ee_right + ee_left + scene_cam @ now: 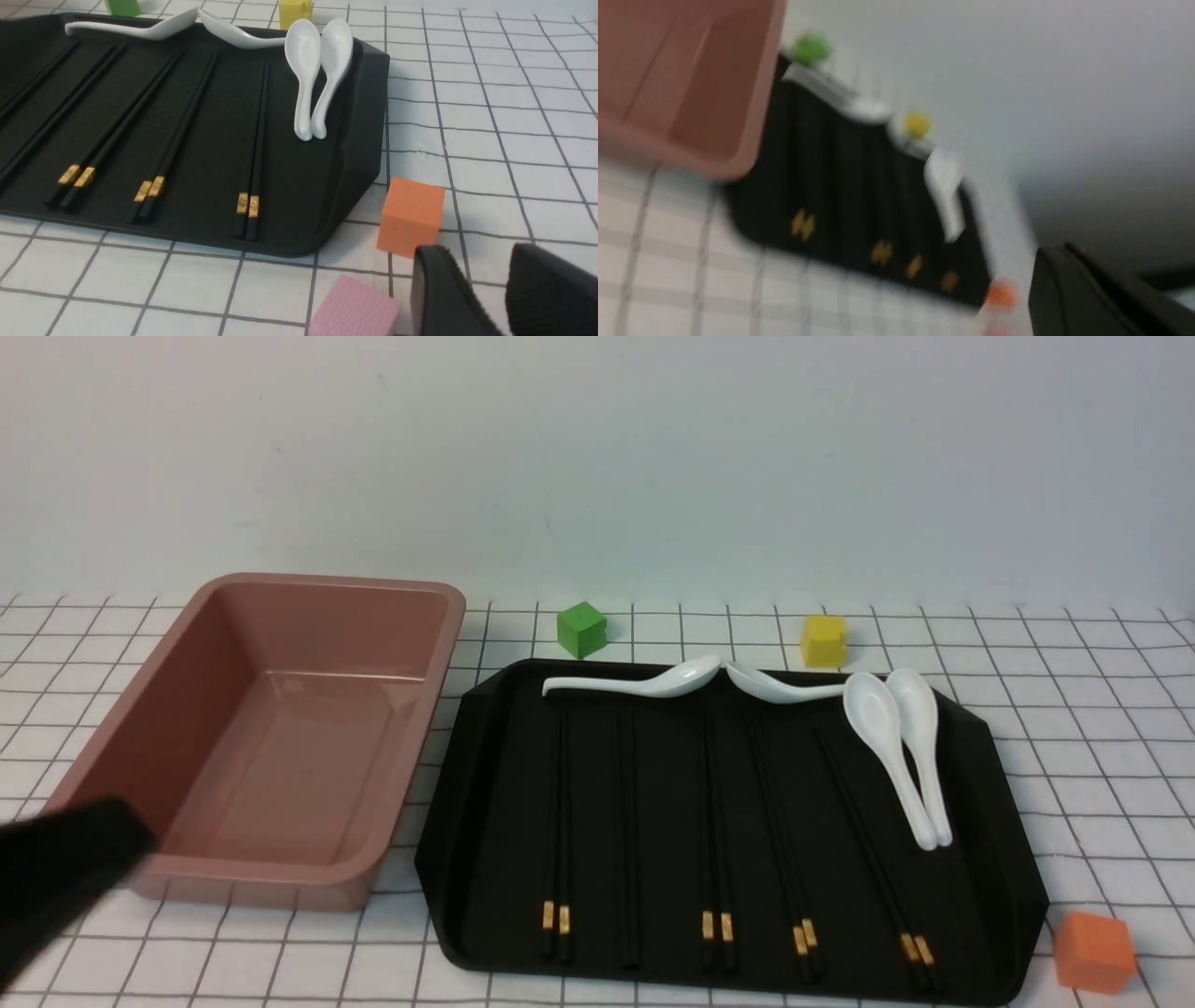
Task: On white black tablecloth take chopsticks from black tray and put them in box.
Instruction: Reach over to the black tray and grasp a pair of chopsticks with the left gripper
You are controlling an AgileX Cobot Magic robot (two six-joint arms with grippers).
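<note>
At the near left, the left gripper (65, 868) is a dark blur by the box's near corner, and its jaws are shut. The box (187, 709) stands on the table (1074, 756) just left of the tray (667, 784). The chopsticks (714, 821) lie in the tray, running near to far with their gold bands at the near end. Four spoons (896, 747) lie along its far and right parts. A green cube (582, 629) and a yellow cube (823, 640) sit beyond the tray, and an orange cube (1092, 950) sits off its near right corner. Near that cube the right gripper (490, 298) has its jaws parted, holding nothing.
</note>
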